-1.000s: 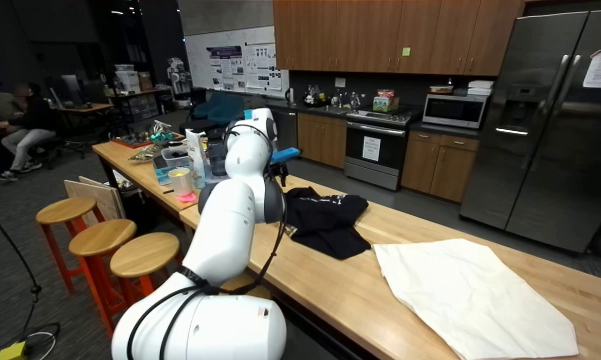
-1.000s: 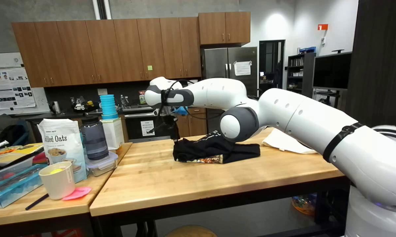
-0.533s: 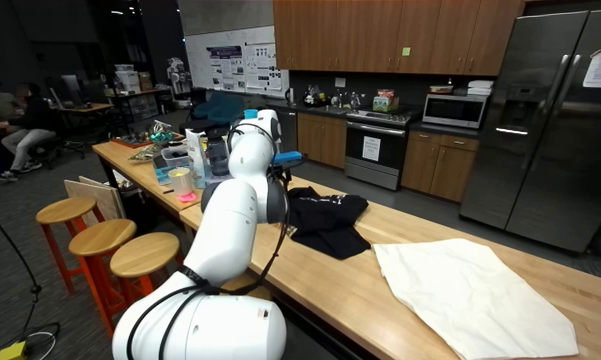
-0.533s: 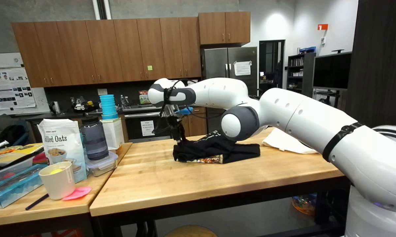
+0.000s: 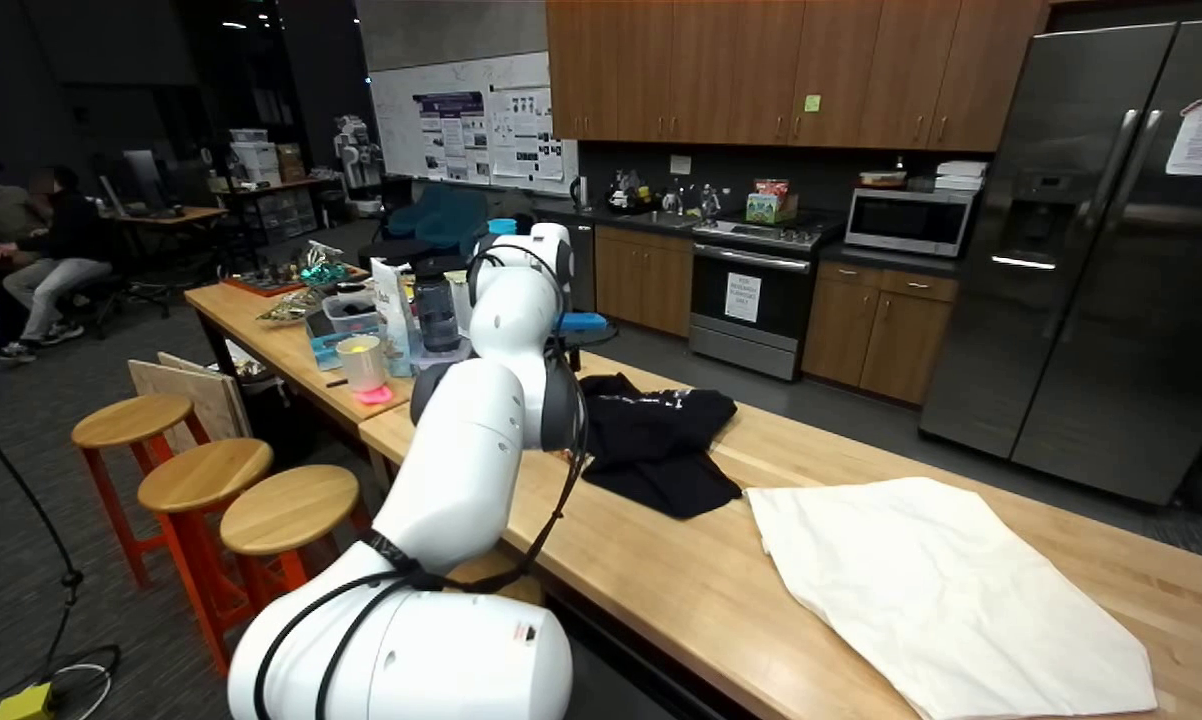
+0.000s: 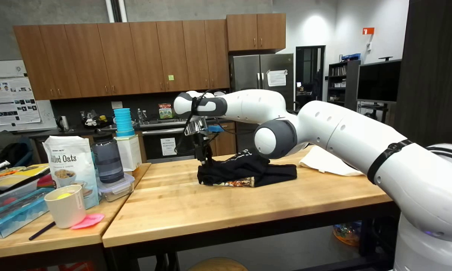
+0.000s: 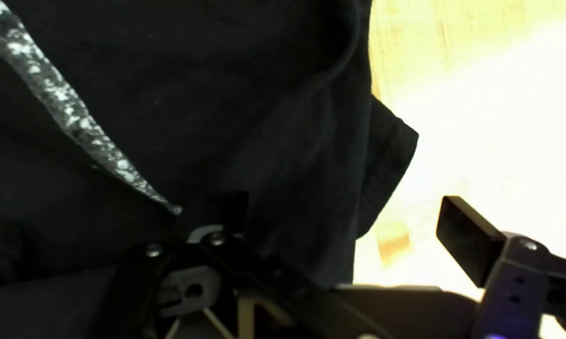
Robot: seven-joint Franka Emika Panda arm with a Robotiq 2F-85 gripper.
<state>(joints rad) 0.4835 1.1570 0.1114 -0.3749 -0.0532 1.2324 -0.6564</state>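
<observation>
Well, we see the gripper (image 7: 346, 223) with its fingers spread wide at the edge of a black shirt (image 7: 264, 103) on the wooden table (image 6: 166, 201).

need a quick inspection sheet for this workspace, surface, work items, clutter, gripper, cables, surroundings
Surface: wooden tabletop, strong glare in the wrist view; spills: nothing seen.
Work items: black garment, lying rumpled, a colourful print showing at one edge; white cloth, spread out nearby.
Clutter: adjoining table holds an oats bag, mug and dark bottle.
Gripper: open, fingers apart, one over the garment, the other past its edge; contact hard to tell.
Cables: black cable hanging off the white arm; damage: nothing seen.
Surroundings: oven, fridge, wooden stools; two seated people in the background.
</observation>
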